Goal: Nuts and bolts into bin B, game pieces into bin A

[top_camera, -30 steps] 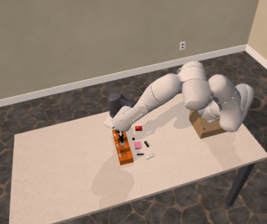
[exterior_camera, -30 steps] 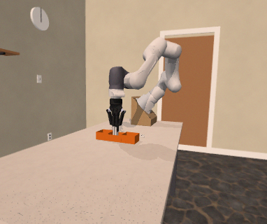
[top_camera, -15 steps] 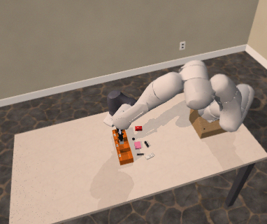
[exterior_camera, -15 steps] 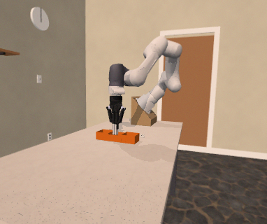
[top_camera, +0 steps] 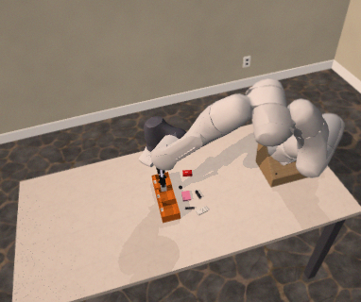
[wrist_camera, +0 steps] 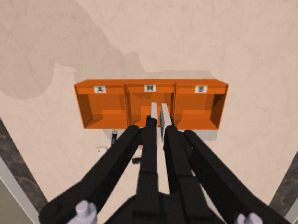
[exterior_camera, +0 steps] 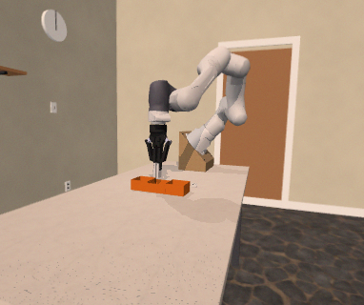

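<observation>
An orange bin [top_camera: 166, 198] with three compartments lies on the table; its small white labels are too blurred to read. In the wrist view the orange bin [wrist_camera: 150, 106] shows all three compartments, and what I can see of them is empty. My gripper [wrist_camera: 158, 110] points straight down, shut, with its fingertips just above the middle compartment; I see nothing between them. The gripper also shows in the top and exterior views [top_camera: 163, 181] [exterior_camera: 155, 178]. Beside the bin lie a red piece [top_camera: 187, 173], a pink square [top_camera: 186, 194], a small black ball [top_camera: 180, 187], two short black bolts [top_camera: 197, 193] [top_camera: 190, 208] and a white tile [top_camera: 202, 209].
A brown wooden box [top_camera: 277, 170] stands at the arm's base at the table's right. The arm stretches from there over the loose things. The table's front edge runs well below the bin in the top view.
</observation>
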### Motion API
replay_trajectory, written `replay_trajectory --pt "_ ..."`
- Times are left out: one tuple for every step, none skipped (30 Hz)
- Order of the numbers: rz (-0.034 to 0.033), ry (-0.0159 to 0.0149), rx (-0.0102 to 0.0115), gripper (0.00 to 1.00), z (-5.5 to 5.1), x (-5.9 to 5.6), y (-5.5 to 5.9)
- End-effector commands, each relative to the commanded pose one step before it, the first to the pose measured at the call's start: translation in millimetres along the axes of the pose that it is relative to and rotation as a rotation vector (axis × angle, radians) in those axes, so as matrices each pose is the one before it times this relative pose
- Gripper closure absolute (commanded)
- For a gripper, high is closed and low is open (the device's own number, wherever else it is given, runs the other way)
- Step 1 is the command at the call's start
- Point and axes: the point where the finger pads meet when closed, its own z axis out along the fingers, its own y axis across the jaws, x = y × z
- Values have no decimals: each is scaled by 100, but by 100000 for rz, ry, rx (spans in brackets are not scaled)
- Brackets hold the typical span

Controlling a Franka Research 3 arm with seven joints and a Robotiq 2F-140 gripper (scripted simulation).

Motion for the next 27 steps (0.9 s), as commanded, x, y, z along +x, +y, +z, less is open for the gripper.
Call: replay_trajectory --pt "467 -808 117 95 -1457 -266 72" --pt "0 0 0 95 -207 0 0" --pt "0 0 0 95 0 0 0" --pt "0 0 0 95 0 0 0" --pt "0 0 0 95 0 0 0" --pt "0 0 0 95 0 0 0" --pt "0 0 0 95 0 0 0" --pt "0 0 0 95 0 0 0" --pt "0 0 0 95 0 0 0" --pt "0 0 0 95 0 0 0" --pt "0 0 0 95 0 0 0" --pt "0 0 0 95 0 0 0" --pt "0 0 0 95 0 0 0" --pt "0 0 0 95 0 0 0" --pt "0 0 0 95 0 0 0" --pt "0 0 0 95 0 -62 -496" --pt "0 0 0 95 0 -62 -496" --pt "0 0 0 95 0 -62 -496" --pt "0 0 0 95 0 -62 -496" --pt "0 0 0 95 0 -62 -496" --pt "0 0 0 95 0 -62 -496" --pt "0 0 0 95 0 -62 -496" --pt "0 0 0 95 0 -62 -496" --pt "0 0 0 95 0 -62 -496" --pt "0 0 0 95 0 -62 -496" --pt "0 0 0 95 0 -62 -496" --pt "0 0 0 95 0 -62 -496"
